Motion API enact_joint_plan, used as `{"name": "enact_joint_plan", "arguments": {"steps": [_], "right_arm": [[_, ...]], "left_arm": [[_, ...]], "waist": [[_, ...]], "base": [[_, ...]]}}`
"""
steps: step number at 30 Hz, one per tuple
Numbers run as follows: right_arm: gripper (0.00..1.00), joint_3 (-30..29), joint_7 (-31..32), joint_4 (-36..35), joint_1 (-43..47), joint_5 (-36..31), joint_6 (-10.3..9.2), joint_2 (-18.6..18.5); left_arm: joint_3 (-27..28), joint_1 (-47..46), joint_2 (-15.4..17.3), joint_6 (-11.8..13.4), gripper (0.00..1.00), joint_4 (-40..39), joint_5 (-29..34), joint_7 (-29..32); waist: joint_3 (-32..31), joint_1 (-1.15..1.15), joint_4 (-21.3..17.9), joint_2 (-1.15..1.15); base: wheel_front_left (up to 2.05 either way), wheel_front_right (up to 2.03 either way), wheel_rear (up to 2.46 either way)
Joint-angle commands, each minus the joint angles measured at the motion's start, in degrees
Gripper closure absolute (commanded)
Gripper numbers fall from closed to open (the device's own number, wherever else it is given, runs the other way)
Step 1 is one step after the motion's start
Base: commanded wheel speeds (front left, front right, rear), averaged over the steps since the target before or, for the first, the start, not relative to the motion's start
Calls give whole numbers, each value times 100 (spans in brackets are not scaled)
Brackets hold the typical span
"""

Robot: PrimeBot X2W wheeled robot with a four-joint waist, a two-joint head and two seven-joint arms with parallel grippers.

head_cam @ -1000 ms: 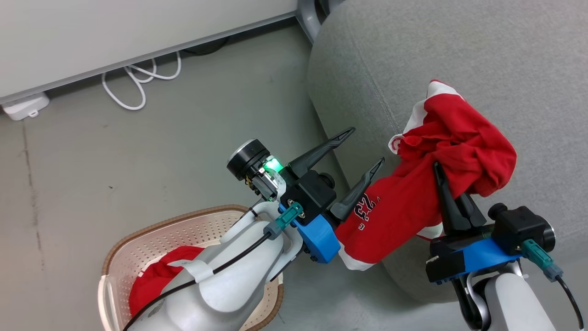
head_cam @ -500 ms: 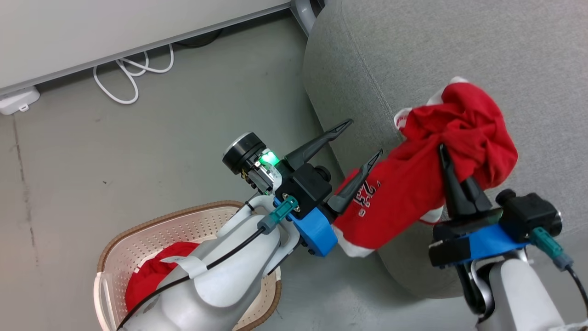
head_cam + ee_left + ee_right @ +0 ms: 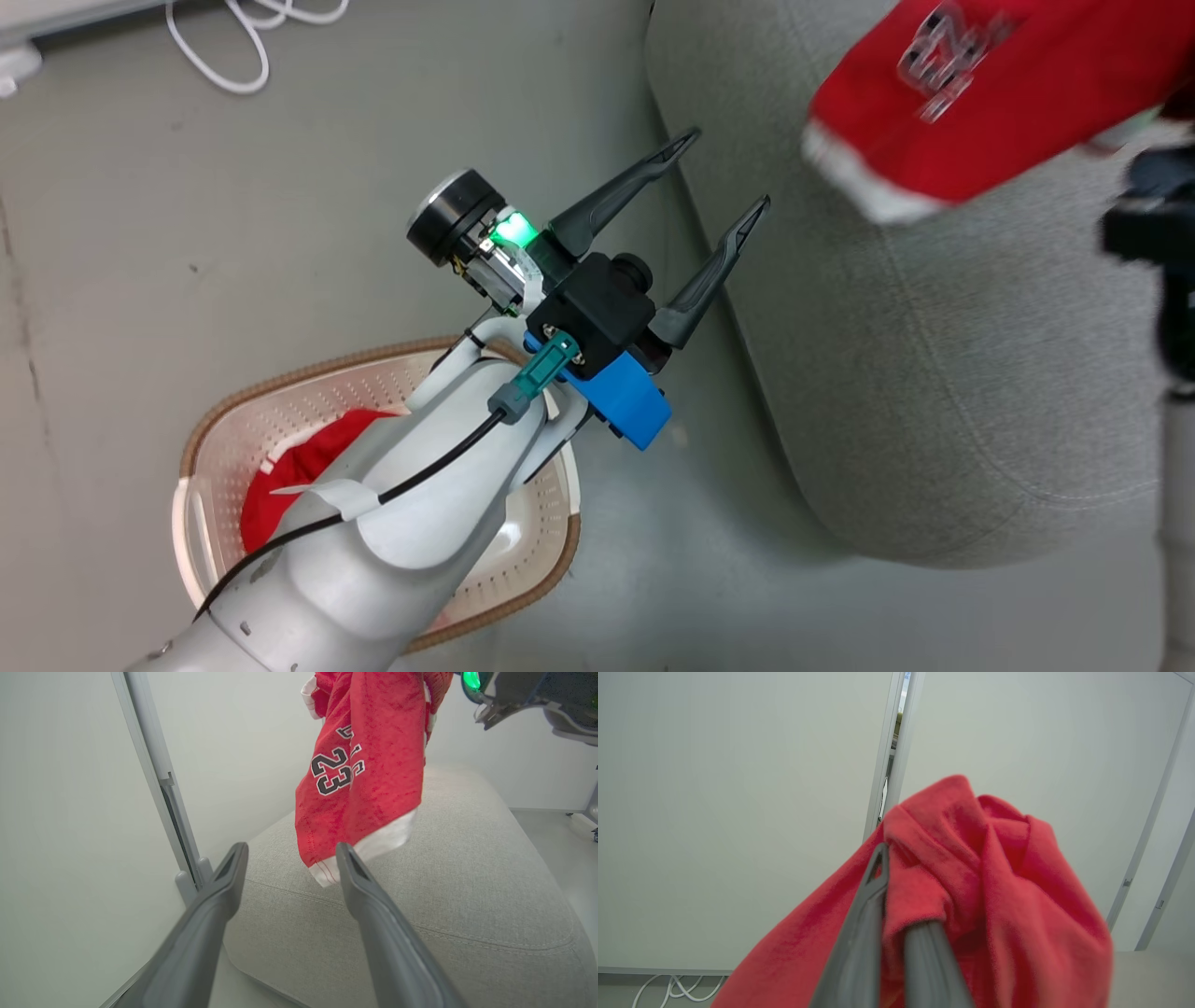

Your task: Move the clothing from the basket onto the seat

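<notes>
my right gripper [image 3: 901, 896] is pinched tight on a red piece of clothing [image 3: 994, 882] with a 23 on it. it hangs in the air over the grey sofa [image 3: 934, 373]. my left gripper [image 3: 727, 168] is spread wide with nothing in it, by the sofa's edge. under my left arm the basket [image 3: 280, 387] sits on the floor with another red piece [image 3: 299, 467] inside.

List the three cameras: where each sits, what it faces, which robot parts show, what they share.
Head: up high, looking down at basket, floor and sofa; open left gripper and forearm show.
Left wrist: behind its spread fingers, facing sofa and hanging red garment.
Right wrist: facing a wall; right gripper shut on the garment.
Shared: all three show the garment.
</notes>
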Motion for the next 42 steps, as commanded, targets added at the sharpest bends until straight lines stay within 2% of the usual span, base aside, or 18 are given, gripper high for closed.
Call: {"name": "enact_joint_plan", "arguments": {"steps": [1, 11, 15, 17, 21, 27, 35, 36, 37, 38, 42], "right_arm": [[100, -157, -19, -78, -283, 2, 2, -145], [100, -1265, -18, -60, -1718, -14, 2, -1391], [100, -1611, -18, 257, -2104, 52, 1, -1758], [100, -1737, -19, 523, -2260, 138, 2, -1808], [100, -1628, -14, 1164, -2258, -40, 1, -1860], [100, -1993, -12, 2094, -1987, -39, 1, -1701], [100, -2104, -12, 2958, -1667, 114, 1, -1483], [87, -2099, -12, 2954, -1642, 106, 2, -1449], [50, -2112, -12, 2930, -1590, 99, 1, -1415], [0, -2155, -12, 2930, -1524, 139, 1, -1368], [0, -2221, -12, 2756, -1129, 322, 1, -1197]], "left_arm": [[6, -133, 42, 29, 0, -56, 75, -16], [-12, -602, 112, 7, 0, -314, 314, -16], [-18, -737, 137, 3, 0, -354, 371, -16], [-29, -774, 148, 5, 0, -373, 407, -16], [-48, -762, 146, 18, 0, -407, 420, -16], [-59, -728, 139, 14, 0, -426, 414, -16], [5, -732, 242, 59, 0, -417, 404, -16], [1, -722, 237, 61, 0, -410, 403, -16], [-6, -707, 224, 60, 0, -402, 397, -16], [-15, -684, 207, 58, 0, -398, 388, -16], [22, -562, 147, 92, 0, -431, 344, -16]], "waist": [[373, 0, 160, 0], [1432, 0, 560, 0], [1769, 0, 671, 0], [1901, 0, 712, 0], [2038, 0, 764, 0], [2045, 0, 857, 0], [2028, 0, 814, 0], [2007, 0, 804, 0], [1976, 0, 799, 0], [1932, 0, 801, 0], [1639, 0, 833, 0]], "base": [[0, 0, 0], [0, 0, 0], [0, 0, 0], [0, 0, 0], [0, 0, 0], [0, 0, 0], [0, 0, 0], [0, 0, 0], [0, 0, 0], [0, 0, 0], [0, 0, 0]]}}
